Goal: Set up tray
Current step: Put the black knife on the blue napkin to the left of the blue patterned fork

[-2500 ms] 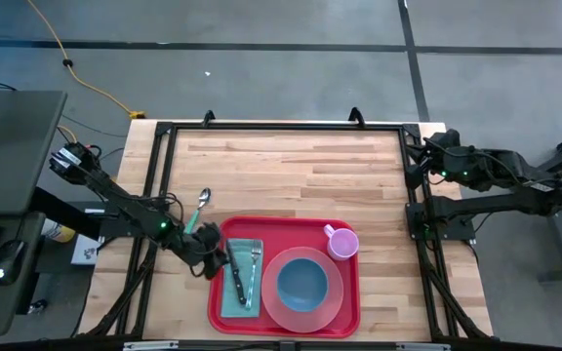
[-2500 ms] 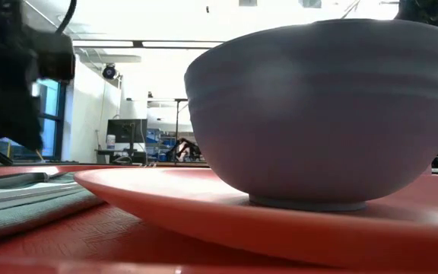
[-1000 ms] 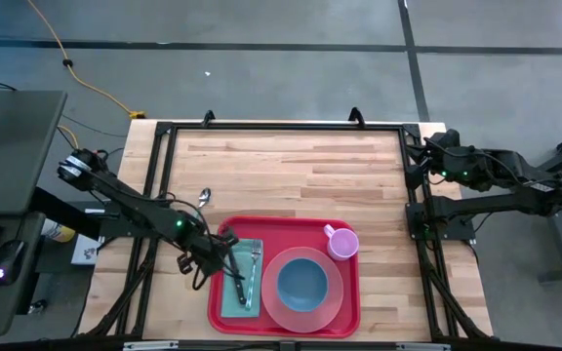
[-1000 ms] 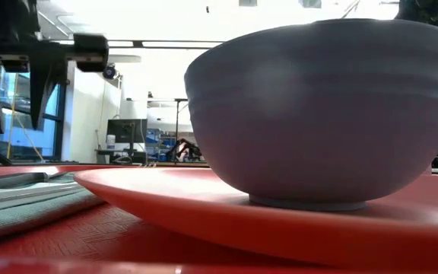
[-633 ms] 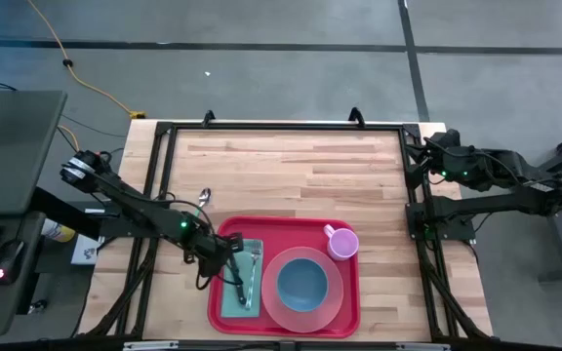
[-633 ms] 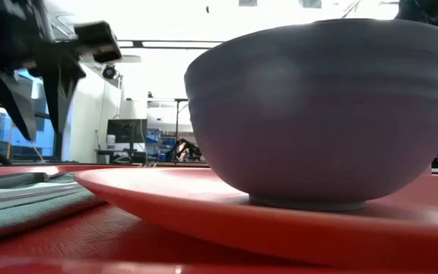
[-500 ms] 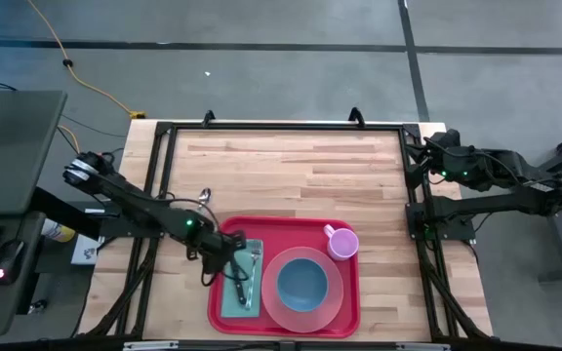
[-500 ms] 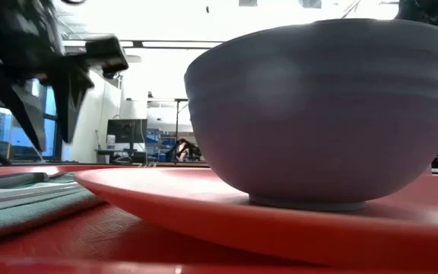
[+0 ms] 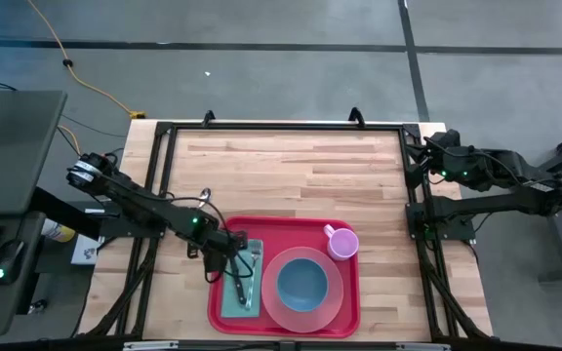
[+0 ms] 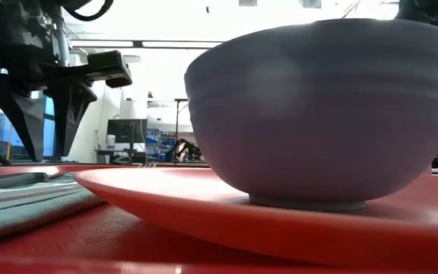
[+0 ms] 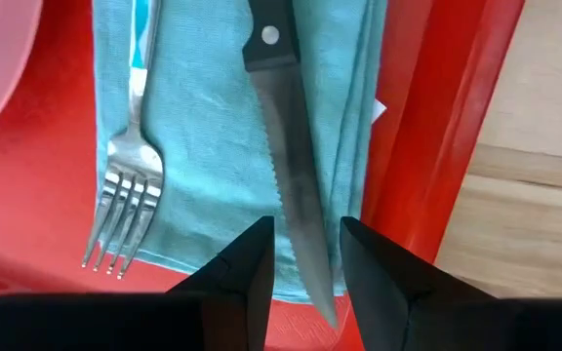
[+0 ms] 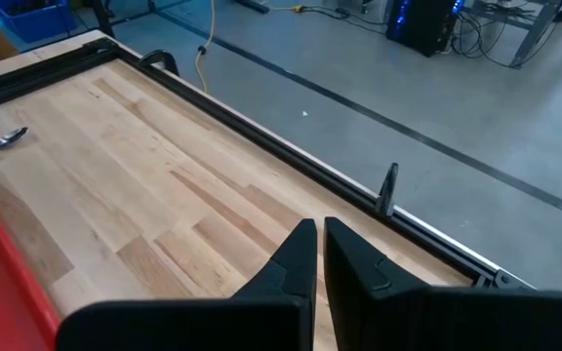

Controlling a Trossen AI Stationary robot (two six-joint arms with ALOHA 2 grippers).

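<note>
The red tray (image 9: 281,232) lies at the table's near middle. On its left part a teal napkin (image 11: 213,127) carries a black-handled knife (image 11: 291,166) and a fork (image 11: 125,200). A pink plate (image 9: 332,304) with a blue bowl (image 9: 302,283) fills the tray's right part, and a pink cup (image 9: 341,242) stands behind it. My left gripper (image 11: 305,268) hovers open above the knife's blade, fingers pointing down, one on either side of it. At the table's far right my right gripper (image 12: 318,244) is parked, shut and empty.
A metal spoon (image 9: 203,198) lies on the bare wood just beyond the tray's far left corner. A black frame (image 9: 281,127) runs along the table's far and side edges. Open wood (image 9: 291,171) stretches behind the tray.
My left gripper has hardly moved sideways and is above the napkin. It has sunk a little and rolled about its own axis, staying open. The knife, fork and napkin have not moved.
</note>
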